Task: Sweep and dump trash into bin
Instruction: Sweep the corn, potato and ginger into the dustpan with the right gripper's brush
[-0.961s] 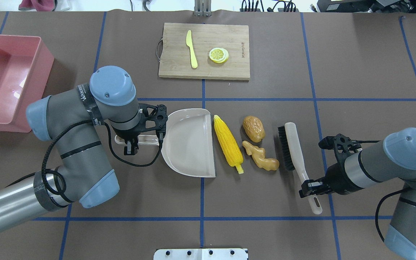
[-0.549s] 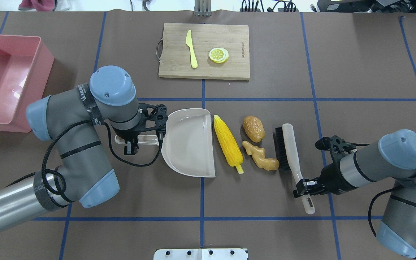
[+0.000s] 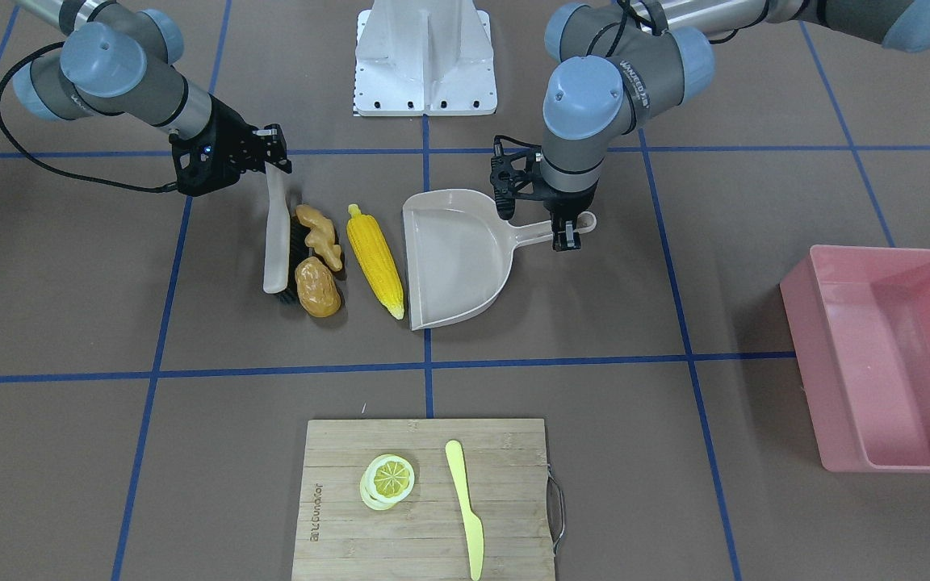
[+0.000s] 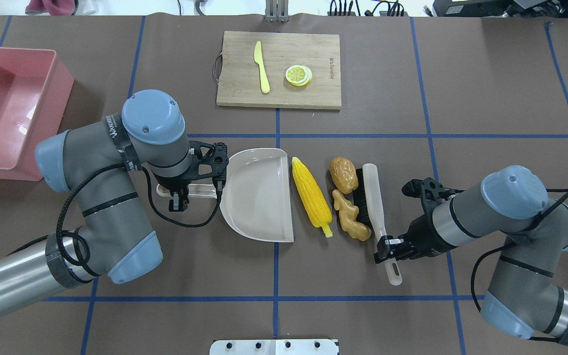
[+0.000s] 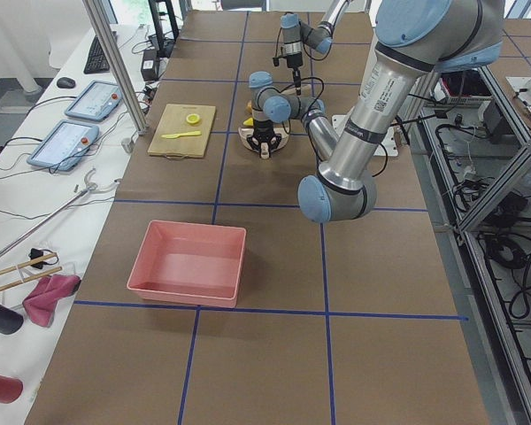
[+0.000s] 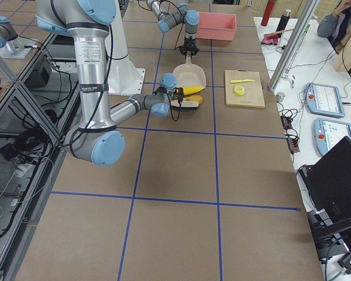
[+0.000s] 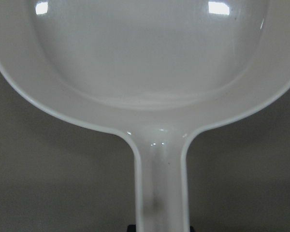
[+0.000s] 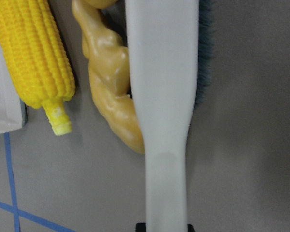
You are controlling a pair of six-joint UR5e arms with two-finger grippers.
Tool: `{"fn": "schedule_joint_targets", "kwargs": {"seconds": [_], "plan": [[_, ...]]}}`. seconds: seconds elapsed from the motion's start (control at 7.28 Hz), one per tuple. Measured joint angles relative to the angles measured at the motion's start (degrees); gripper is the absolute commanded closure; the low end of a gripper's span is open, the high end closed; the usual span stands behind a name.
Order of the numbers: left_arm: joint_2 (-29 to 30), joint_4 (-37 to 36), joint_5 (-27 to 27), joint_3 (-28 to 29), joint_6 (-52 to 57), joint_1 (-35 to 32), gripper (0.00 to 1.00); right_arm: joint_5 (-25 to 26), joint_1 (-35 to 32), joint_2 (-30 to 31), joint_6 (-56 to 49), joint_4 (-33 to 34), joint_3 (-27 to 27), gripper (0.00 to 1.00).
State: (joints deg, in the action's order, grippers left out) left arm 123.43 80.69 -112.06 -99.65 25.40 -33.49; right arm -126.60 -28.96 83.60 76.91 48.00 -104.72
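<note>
The yellow corn cob [image 4: 312, 197] lies beside the open edge of the beige dustpan [image 4: 259, 195]. The tan ginger root [image 4: 350, 217] and brown-orange potato [image 4: 343, 175] lie just right of it, against the bristles of a white hand brush [image 4: 372, 202]. My right gripper [image 4: 386, 245] is shut on the brush handle [image 8: 166, 159]. My left gripper [image 4: 178, 192] is shut on the dustpan handle [image 7: 162, 188]. The dustpan rests flat on the table. The pink bin [image 4: 52, 113] stands at the far left and holds nothing.
A wooden cutting board [image 4: 244, 93] at the back centre carries a yellow plastic knife [image 4: 262, 66] and lemon slices [image 4: 299, 75]. A white mount plate [image 4: 274, 346] sits at the near edge. Blue tape lines cross the brown table cover.
My right arm has swept the brush leftward, pushing the ginger and potato closer to the corn. The left arm and the dustpan have not moved.
</note>
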Motion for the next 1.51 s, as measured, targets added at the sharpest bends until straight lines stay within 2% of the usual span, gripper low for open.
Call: {"fn": "schedule_joint_targets", "kwargs": {"seconds": [0.69,1.51], "plan": [[0.03,0.0,0.0,-0.02,0.02,-0.01,1.0,1.27,1.95,-10.29,4.22,5.95,3.27,1.0],[-0.03,0.0,0.0,-0.02,0.06,0.0,1.0,8.84,8.51,-22.38,8.74,18.47,3.28,1.0]]}}
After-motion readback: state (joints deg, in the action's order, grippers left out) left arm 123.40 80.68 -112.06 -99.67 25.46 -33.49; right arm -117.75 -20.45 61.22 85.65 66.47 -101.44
